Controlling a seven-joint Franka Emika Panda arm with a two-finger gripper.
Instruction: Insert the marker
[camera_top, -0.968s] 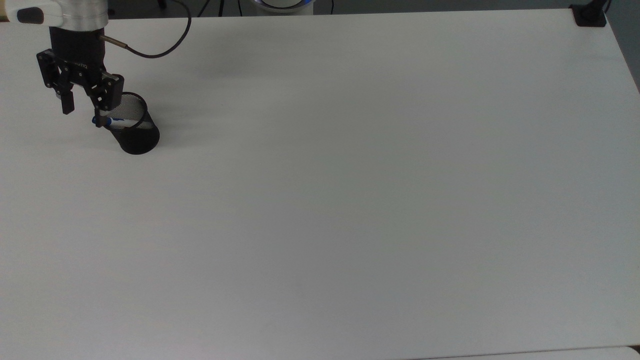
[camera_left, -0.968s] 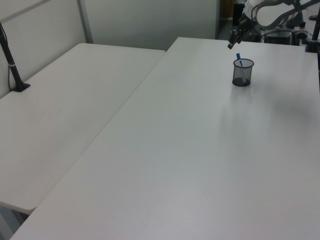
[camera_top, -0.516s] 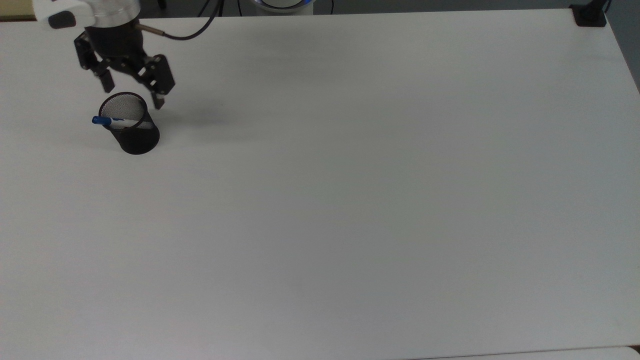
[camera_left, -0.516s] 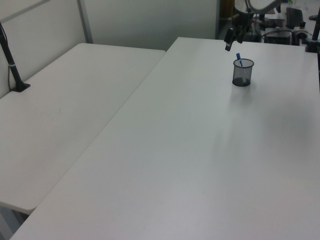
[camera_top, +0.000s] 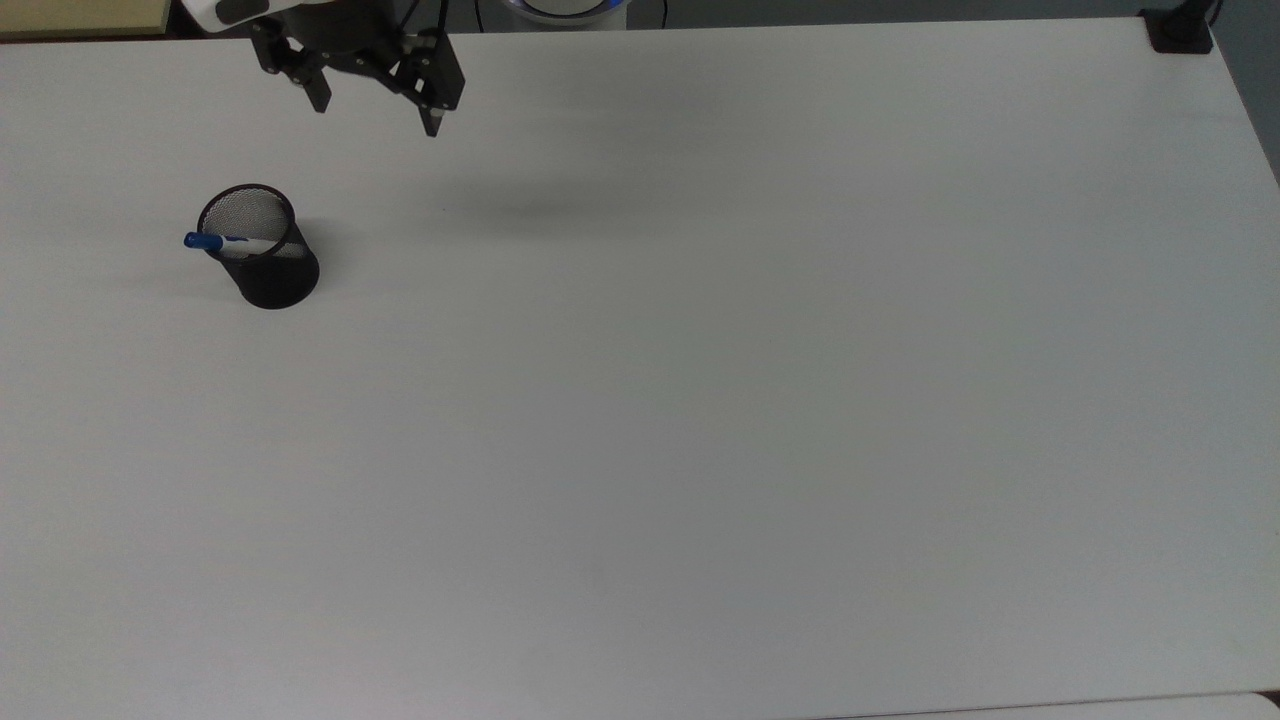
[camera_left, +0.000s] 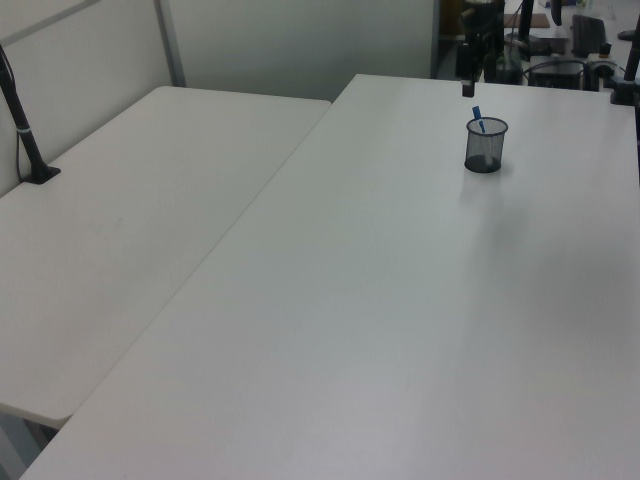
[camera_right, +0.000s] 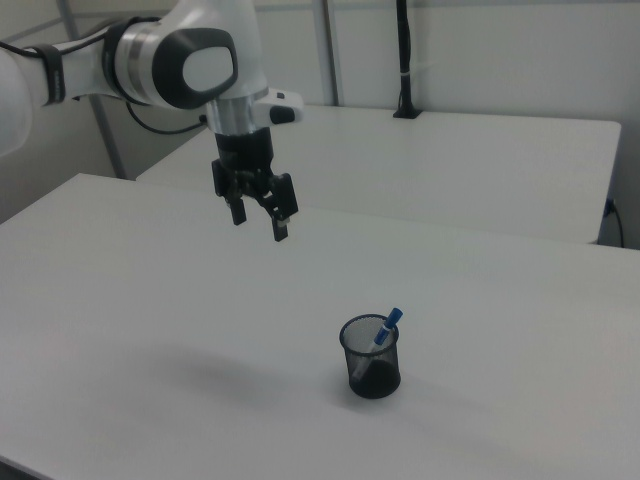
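The slim white marker with the blue cap (camera_right: 381, 334) leans inside the black mesh cup (camera_right: 370, 371), lower centre of the right view, cap poking over the rim. The black two-finger tool (camera_right: 260, 223) hangs spread and empty, upper left. Best clear off high, well away from the cup on the white tabletop (camera_top: 700, 400).

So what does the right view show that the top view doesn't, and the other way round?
Right view alone: the white arm above the open claw, and a second table behind. Top view alone: the table's far corner with a black clamp. Both: the marker leaning blue end up in the black mesh cup, claw well clear of it.
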